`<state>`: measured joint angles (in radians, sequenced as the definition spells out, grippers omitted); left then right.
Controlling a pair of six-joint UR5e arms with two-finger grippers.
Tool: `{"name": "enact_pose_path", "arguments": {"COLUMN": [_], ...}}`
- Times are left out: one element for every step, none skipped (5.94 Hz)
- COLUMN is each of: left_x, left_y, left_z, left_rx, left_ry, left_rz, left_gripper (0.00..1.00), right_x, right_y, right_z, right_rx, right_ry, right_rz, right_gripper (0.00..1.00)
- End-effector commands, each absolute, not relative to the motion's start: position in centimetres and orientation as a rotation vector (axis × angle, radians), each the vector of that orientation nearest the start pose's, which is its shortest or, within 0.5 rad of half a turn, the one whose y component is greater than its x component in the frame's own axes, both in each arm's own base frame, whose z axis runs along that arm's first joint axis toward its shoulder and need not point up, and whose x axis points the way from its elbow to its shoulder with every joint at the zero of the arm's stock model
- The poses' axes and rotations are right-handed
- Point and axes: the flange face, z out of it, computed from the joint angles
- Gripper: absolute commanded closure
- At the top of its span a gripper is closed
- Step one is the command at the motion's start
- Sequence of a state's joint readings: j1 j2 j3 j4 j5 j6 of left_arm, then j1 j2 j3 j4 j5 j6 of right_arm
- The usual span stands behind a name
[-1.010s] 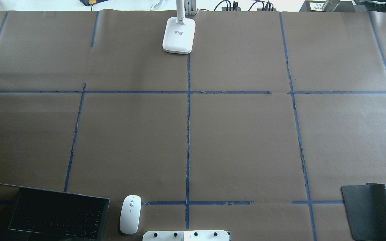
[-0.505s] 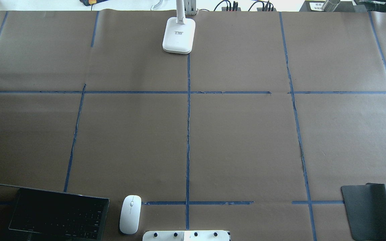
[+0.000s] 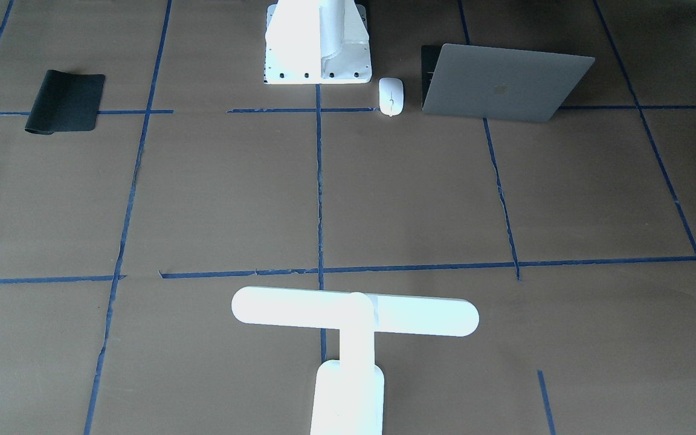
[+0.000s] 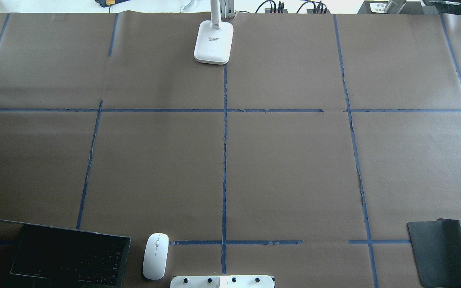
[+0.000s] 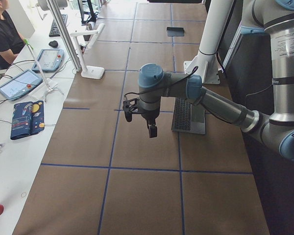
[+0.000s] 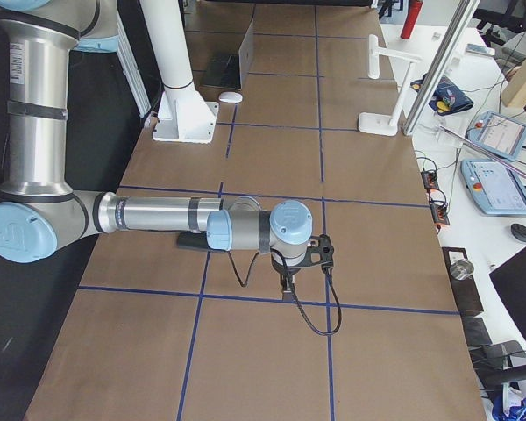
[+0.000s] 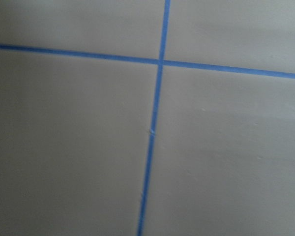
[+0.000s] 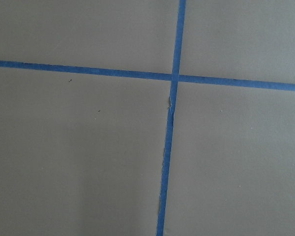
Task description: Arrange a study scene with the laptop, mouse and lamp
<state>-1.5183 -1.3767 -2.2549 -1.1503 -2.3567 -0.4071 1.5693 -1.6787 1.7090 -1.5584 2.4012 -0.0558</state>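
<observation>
Overhead, the opened laptop [image 4: 70, 258] is seen at seven o'clock, the mouse [image 4: 155, 256] laid just beside it toward six, the lamp [image 4: 213, 42] stood at twelve, left gripper [image 5: 152, 131] and right gripper [image 6: 287, 285] out of this view, held above the table [image 4: 294, 168], their opening cannot be told.

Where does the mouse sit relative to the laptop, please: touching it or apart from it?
Apart. The overhead view shows a strip of brown paper between the mouse and the laptop; the front-facing view shows the same gap.
</observation>
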Motion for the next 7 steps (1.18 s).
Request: {"name": "enact_pose_path", "arguments": {"left_x": [-0.4,1.7,5.5,9.4,13.1,17.8,21.8], "left_y": [-33.9,-32.8,-31.5,-31.0,-30.2,-29.1,-27.5], "left_z": [39.9,37.4,35.2,33.8,32.9,32.0,30.9], "left_rx": [-0.209,-0.261,-0.357,-0.423,-0.423,-0.412,-0.433], "left_ry": [0.789,0.789,0.773,0.765,0.731,0.678,0.65], "left_rz": [-0.489,-0.577,-0.672,-0.765,-0.882,-0.96,-1.019], "left_gripper": [0.0,0.0,0.0,0.0,0.0,0.0,0.0], "right_x": [5.9,5.9,5.9,5.9,5.9,5.9,5.9], "right_y": [-45.0,-45.1,-46.2,-46.1,-46.0,-46.0,-46.1], "right_z": [63.4,63.3,61.9,62.3,62.8,62.8,62.9], "right_rx": [0.064,0.066,0.096,0.086,0.078,0.077,0.075], "right_ry": [-0.832,-0.833,-0.829,-0.832,-0.833,-0.833,-0.833], "right_rz": [-0.071,-0.07,-0.085,-0.079,-0.077,-0.076,-0.076], "right_gripper": [0.0,0.0,0.0,0.0,0.0,0.0,0.0]}}
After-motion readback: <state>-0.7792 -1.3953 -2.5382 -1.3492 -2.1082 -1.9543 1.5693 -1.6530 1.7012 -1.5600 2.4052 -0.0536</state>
